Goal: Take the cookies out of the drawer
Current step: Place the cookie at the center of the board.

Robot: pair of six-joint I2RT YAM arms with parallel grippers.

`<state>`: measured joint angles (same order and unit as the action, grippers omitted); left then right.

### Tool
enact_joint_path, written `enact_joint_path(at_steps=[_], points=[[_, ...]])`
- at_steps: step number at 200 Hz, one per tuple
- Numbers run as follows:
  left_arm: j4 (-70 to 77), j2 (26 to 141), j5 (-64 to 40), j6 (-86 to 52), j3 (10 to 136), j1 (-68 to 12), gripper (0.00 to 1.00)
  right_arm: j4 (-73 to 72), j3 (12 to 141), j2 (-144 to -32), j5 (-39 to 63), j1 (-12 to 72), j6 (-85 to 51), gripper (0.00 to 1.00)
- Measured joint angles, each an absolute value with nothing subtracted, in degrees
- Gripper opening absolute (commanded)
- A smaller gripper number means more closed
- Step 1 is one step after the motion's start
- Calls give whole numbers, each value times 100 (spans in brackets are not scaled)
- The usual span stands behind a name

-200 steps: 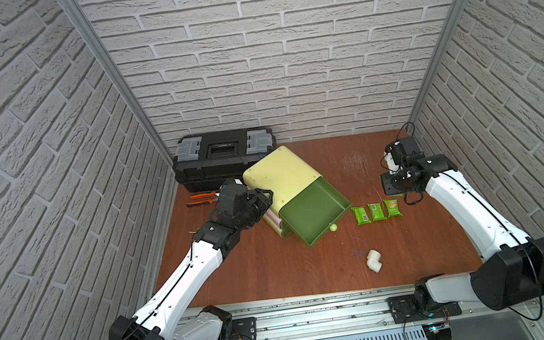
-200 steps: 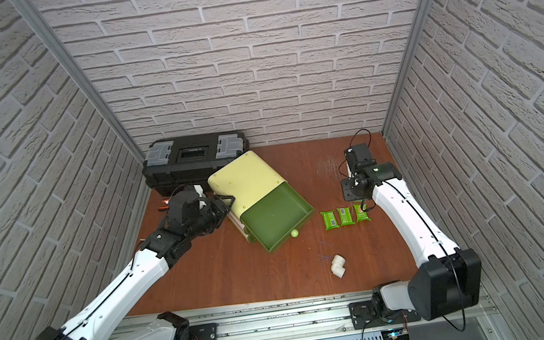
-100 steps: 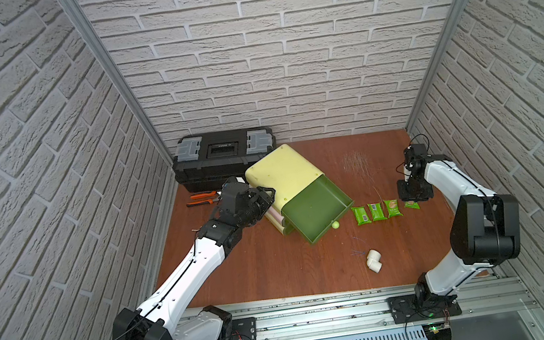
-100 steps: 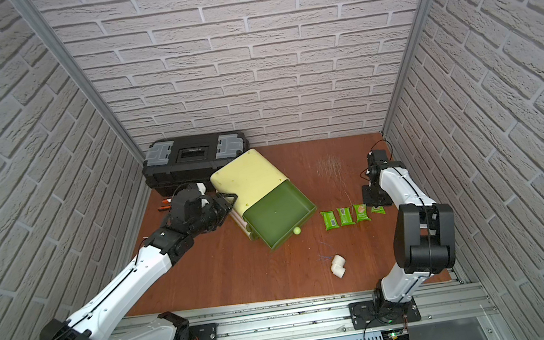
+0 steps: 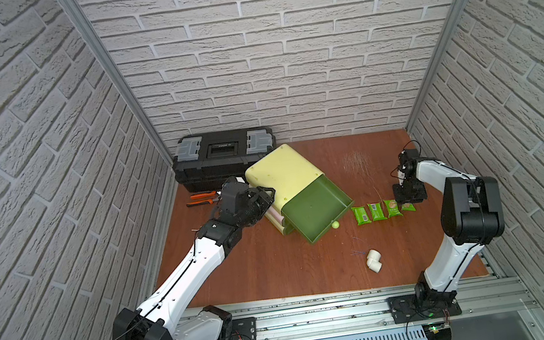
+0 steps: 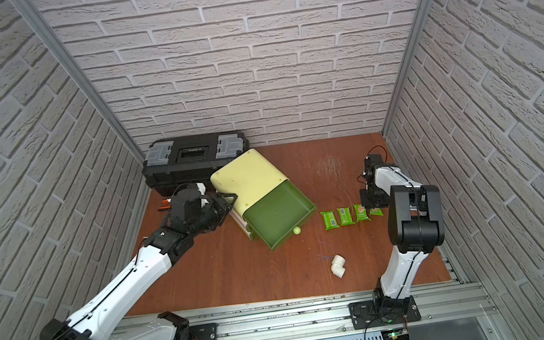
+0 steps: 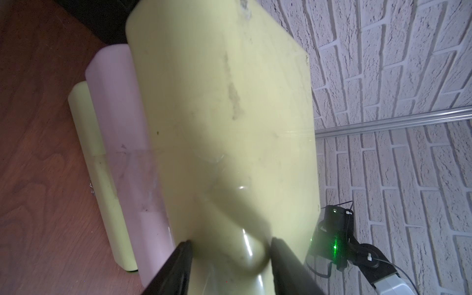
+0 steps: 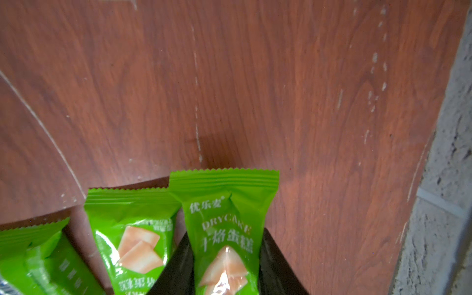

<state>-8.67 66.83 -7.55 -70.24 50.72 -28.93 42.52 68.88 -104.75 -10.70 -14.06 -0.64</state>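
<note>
right gripper (image 5: 403,199) sits at the right end of the row of cookies (image 5: 375,211), closed on the fourth packet (image 8: 224,229): fingers (image 8: 176,268) against both long sides, packet straight between them, nothing left to reach for
long axis of that packet runs along the fingers, front-to-back on the table (image 5: 278,272), same as the three beside it; the row itself runs left-right, between the open drawer (image 5: 313,208) and the table's right edge, about mid-depth
right arm is the only one near; left gripper (image 7: 229,245) is well apart, clamped on a rounded lug (image 7: 245,255) of the drawer unit (image 5: 285,172) toward the back left of the table
so the next move reads as a release: open, lift straight up
watch item: in the right wrist view the held packet's crimped end overlaps the neighbour's corner, can't tell if touching or just above
looks: small flat pillow packs, glossy bright green, zigzag crimps at the ends, white print, picture of pale biscuits; two in the row lie barcode side up
drawer interior shows bare green in both top views, no packets visible, so I'd guess this is the last one
</note>
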Motion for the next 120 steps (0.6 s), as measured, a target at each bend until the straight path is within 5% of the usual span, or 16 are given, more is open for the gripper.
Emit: enact_joint_path(at_steps=[97,120], points=[[-873,6683,-799,-7022,5072,-2851,54,4307,6912,-10116,-1055,-1400,-104,63],[-873,6683,-803,-7022,5072,-2849,54,4307,6912,-9950,-1074,-1372,-108,67]])
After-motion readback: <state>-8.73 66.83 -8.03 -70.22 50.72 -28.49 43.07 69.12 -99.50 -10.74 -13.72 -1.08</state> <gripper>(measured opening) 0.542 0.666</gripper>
